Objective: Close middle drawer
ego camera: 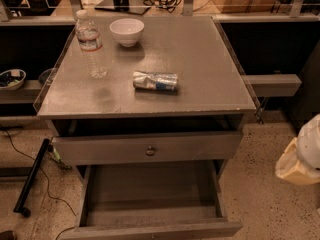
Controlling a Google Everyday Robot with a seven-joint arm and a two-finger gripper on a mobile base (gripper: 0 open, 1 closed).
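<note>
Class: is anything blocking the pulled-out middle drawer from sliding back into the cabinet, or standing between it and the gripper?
Nothing visible does. The middle drawer holds nothing, and only bare ground lies between it and the gripper at the right edge.

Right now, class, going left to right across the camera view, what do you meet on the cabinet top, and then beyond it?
Water bottle → white bowl → crushed can → gripper, low at the right edge, right of the open middle drawer.
</note>
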